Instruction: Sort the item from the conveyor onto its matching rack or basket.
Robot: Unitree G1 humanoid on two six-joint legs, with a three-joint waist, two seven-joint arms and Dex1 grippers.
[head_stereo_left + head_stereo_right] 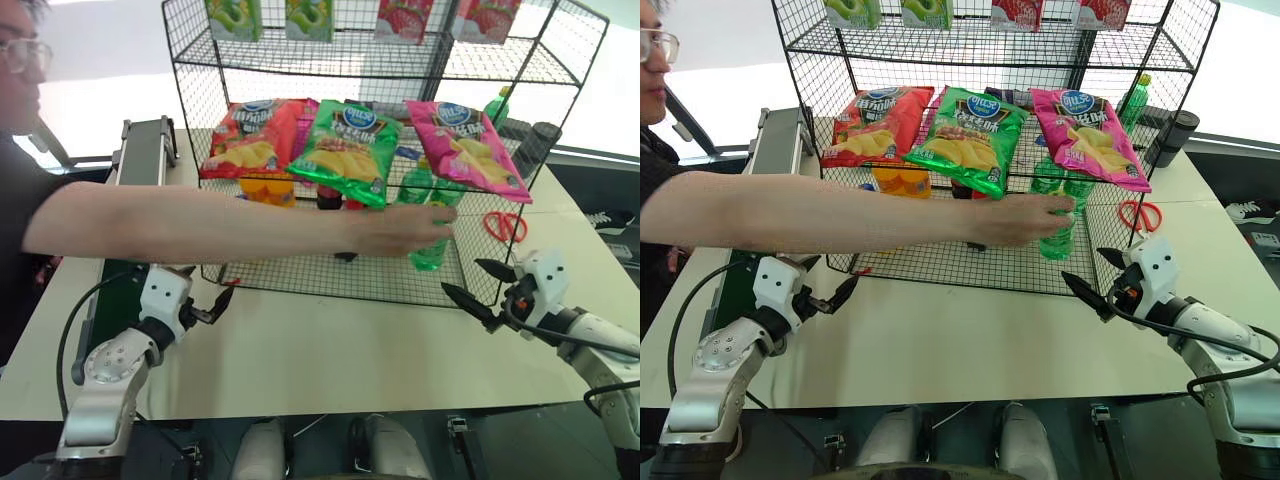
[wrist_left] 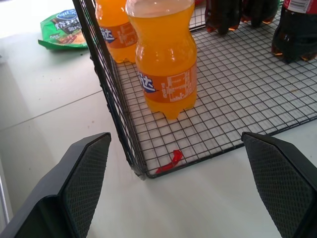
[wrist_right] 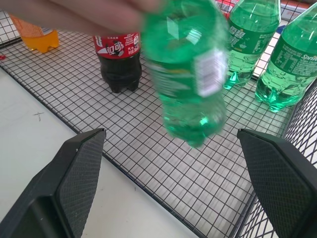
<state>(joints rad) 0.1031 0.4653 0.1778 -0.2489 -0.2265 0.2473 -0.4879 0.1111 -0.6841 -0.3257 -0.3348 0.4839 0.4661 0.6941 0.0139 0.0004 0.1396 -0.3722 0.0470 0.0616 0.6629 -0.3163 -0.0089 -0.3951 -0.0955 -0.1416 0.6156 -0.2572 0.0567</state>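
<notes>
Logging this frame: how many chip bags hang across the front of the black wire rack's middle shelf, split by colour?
Red chip bag: 1
Green chip bag: 1
Pink chip bag: 1
Total: 3

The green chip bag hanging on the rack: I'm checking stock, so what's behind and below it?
Below the green chip bag stand dark cola bottles on the rack's bottom tier. Their upper parts are covered by the bag, so caps and count stay unclear.
</notes>
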